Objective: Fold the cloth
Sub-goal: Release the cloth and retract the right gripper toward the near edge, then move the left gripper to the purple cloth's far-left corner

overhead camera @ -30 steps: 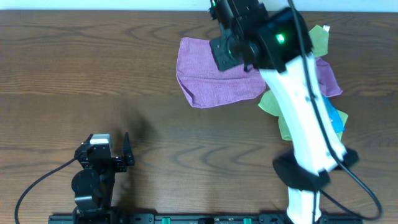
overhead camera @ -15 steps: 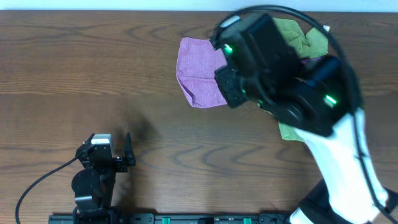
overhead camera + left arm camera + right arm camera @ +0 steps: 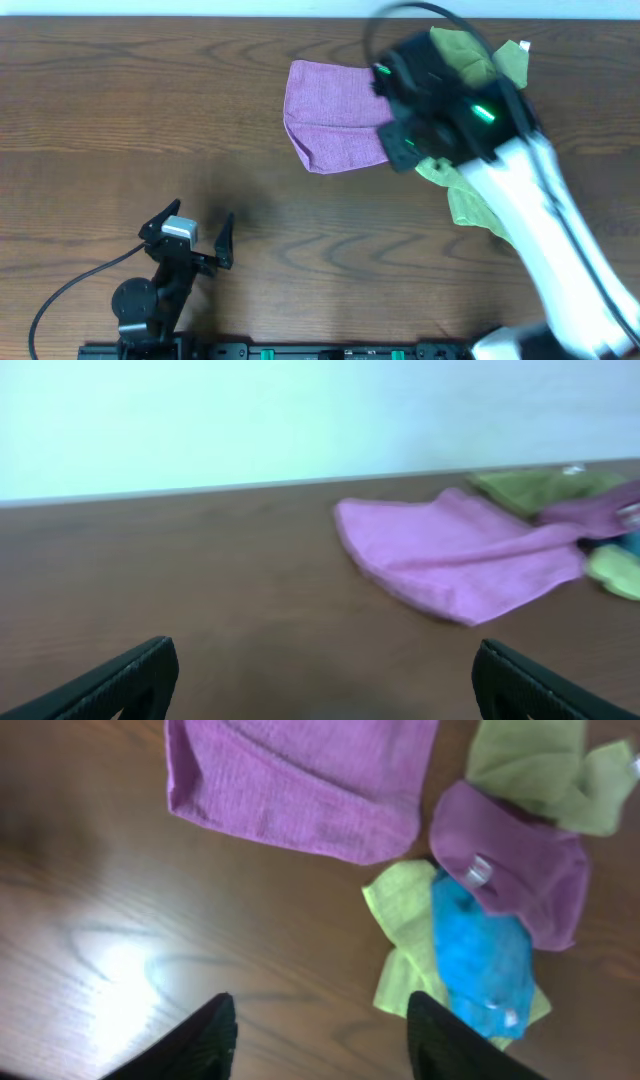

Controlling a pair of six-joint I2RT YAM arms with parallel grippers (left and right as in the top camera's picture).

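Note:
A lilac cloth (image 3: 330, 115) lies flat on the brown table (image 3: 150, 100), folded over with its fold along the near edge. It also shows in the left wrist view (image 3: 450, 555) and the right wrist view (image 3: 300, 780). My right gripper (image 3: 320, 1020) is open and empty, hovering above the bare table just in front of the cloth. My right arm (image 3: 450, 110) covers the cloth's right end in the overhead view. My left gripper (image 3: 190, 235) is open and empty near the table's front left, pointing toward the cloth, and it also shows in the left wrist view (image 3: 325, 670).
A pile of other cloths lies right of the lilac one: an olive-green one (image 3: 540, 770), a darker purple one (image 3: 520, 870), a blue one (image 3: 480, 955) and a lime one (image 3: 400, 910). The table's far edge meets a pale wall (image 3: 300, 410).
My right arm has swung toward the front and to the right, off the lilac cloth, uncovering more of it. My left gripper has lifted and shifted slightly right.

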